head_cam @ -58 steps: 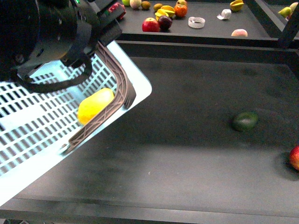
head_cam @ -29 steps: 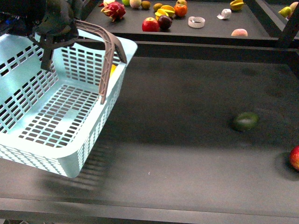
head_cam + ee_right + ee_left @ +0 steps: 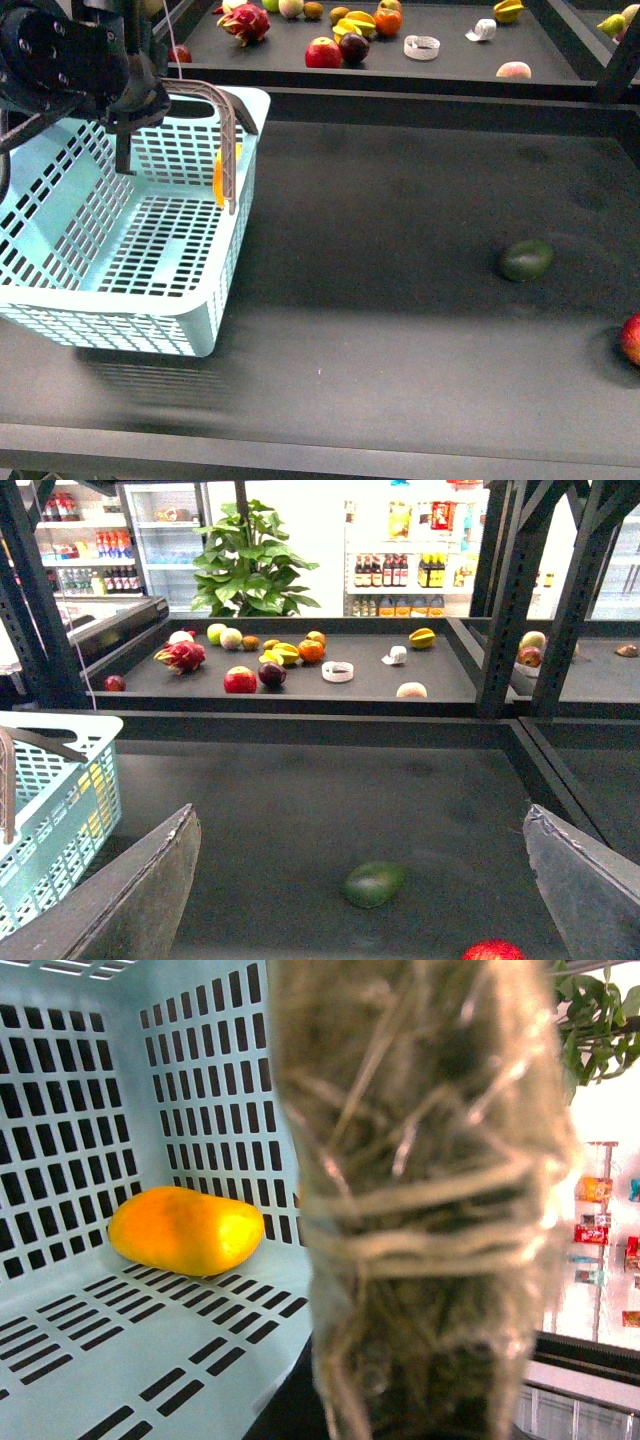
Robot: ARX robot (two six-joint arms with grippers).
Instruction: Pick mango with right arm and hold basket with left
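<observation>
The light-blue slotted basket point(image 3: 130, 335) sits at the table's left, close to level. My left gripper point(image 3: 140, 95) is shut on its brown handle point(image 3: 228, 130), which fills the left wrist view as a blurred bar point(image 3: 430, 1200). The yellow-orange mango point(image 3: 185, 1230) lies inside the basket against a side wall point(image 3: 60, 1080). From the front only a sliver of the mango point(image 3: 218, 175) shows behind the handle. My right gripper point(image 3: 360, 815) is open and empty, well to the right of the basket point(image 3: 50, 800), and is outside the front view.
A dark green fruit point(image 3: 525, 260) lies on the black table at the right, between my right fingers point(image 3: 150, 890) in the wrist view. A red apple point(image 3: 632, 338) sits at the right edge. The back shelf point(image 3: 450, 60) carries several fruits.
The basket has swung down from a steep tilt and now stands nearly level at the left. The mango has shifted toward the basket's far side. The green fruit and apple have not moved.
</observation>
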